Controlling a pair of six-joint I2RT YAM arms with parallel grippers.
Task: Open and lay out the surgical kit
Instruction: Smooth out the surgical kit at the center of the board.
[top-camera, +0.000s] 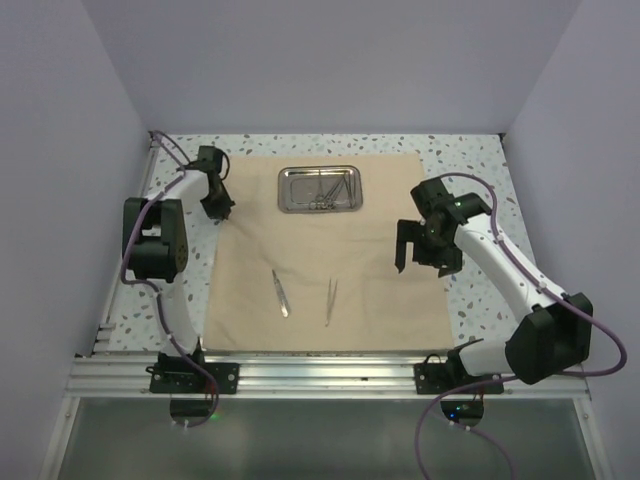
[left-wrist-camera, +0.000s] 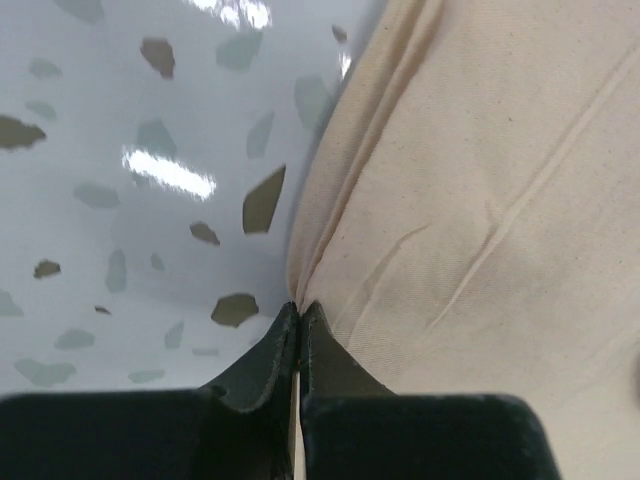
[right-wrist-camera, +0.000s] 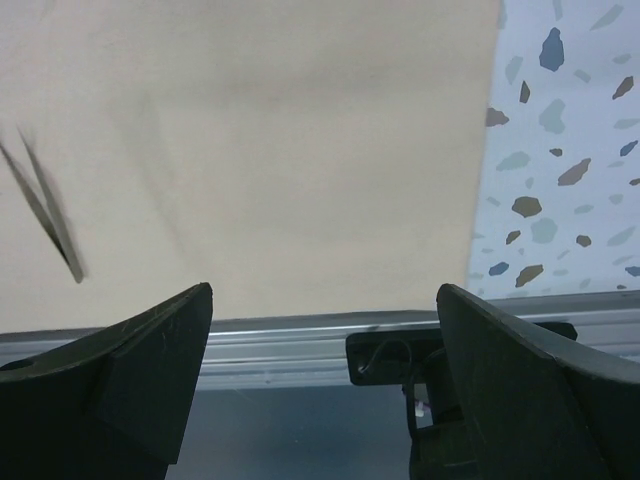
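Beige cloth (top-camera: 330, 250) lies spread between the arms, tray (top-camera: 320, 189) at its far end. Left gripper (top-camera: 223, 209) pinches the left edge; right gripper (top-camera: 422, 262) gapes above the right edge.

Beige cloth (top-camera: 330, 250) spread flat on speckled table (top-camera: 470, 170), few creases. Steel tray (top-camera: 285, 190) sits on cloth near far edge, roughly centred. Thin silver instruments (top-camera: 325, 190) lie inside tray, kinds too small to tell. 2 more pieces on near half of cloth, apart from each other: slim tool (top-camera: 281, 293) at left, tweezers (top-camera: 331, 301) at right, both lying roughly lengthwise toward near edge. Left gripper (top-camera: 222, 205) low at cloth's left edge, toward far corner. Right gripper (top-camera: 420, 262) over cloth's right part, fingers apart, pointing down.
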